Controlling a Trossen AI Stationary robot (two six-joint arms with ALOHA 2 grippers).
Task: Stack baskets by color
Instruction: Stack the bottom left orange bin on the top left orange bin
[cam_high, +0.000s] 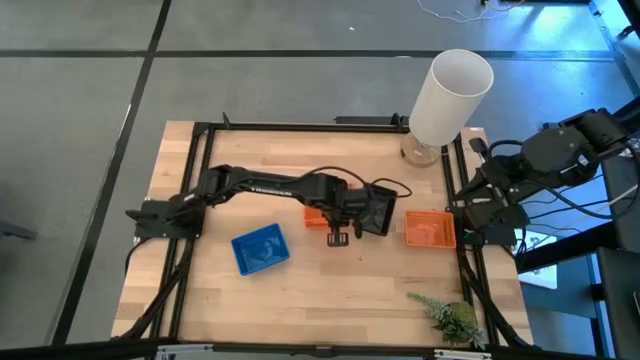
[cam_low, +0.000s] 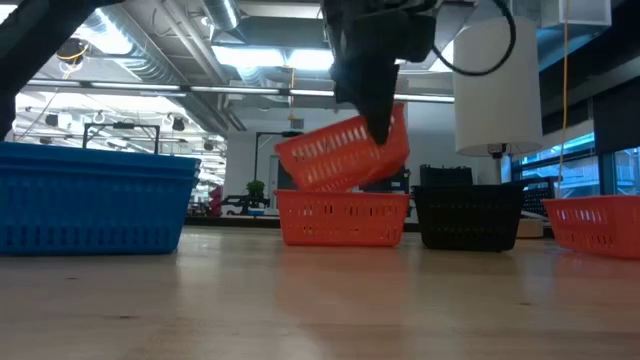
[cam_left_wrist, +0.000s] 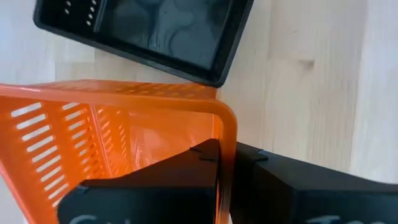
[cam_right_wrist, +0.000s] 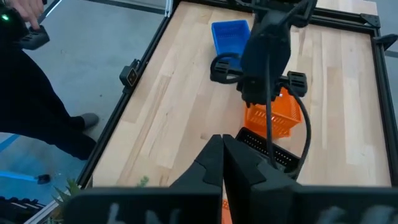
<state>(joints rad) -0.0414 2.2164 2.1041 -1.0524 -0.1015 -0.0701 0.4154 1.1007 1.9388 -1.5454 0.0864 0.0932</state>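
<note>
My left gripper (cam_high: 337, 233) is over the table's middle, shut on an orange basket (cam_low: 340, 152) that hangs tilted just above a second orange basket (cam_low: 342, 220) standing on the table. A black basket (cam_high: 376, 210) stands right beside them. A third orange basket (cam_high: 430, 228) sits toward the right edge, and a blue basket (cam_high: 260, 249) lies nearer the front left. My right gripper (cam_right_wrist: 222, 155) is shut and empty, held high over the table's right edge. My left gripper pinches a side wall of the orange basket at its rim (cam_left_wrist: 227, 134), close to a corner. One finger (cam_left_wrist: 161, 180) is inside the basket and the other (cam_left_wrist: 298, 186) outside. The fingers come steeply from above. The basket hangs tilted; whether its low corner (cam_low: 300, 185) touches the basket beneath, I cannot tell.
A tall white cylinder (cam_high: 447, 92) stands at the far right corner, and a small green plant (cam_high: 455, 320) lies at the near right. A black frame (cam_high: 300, 126) runs round the table. A person in dark clothes (cam_right_wrist: 31, 106) stands beyond the table's edge.
</note>
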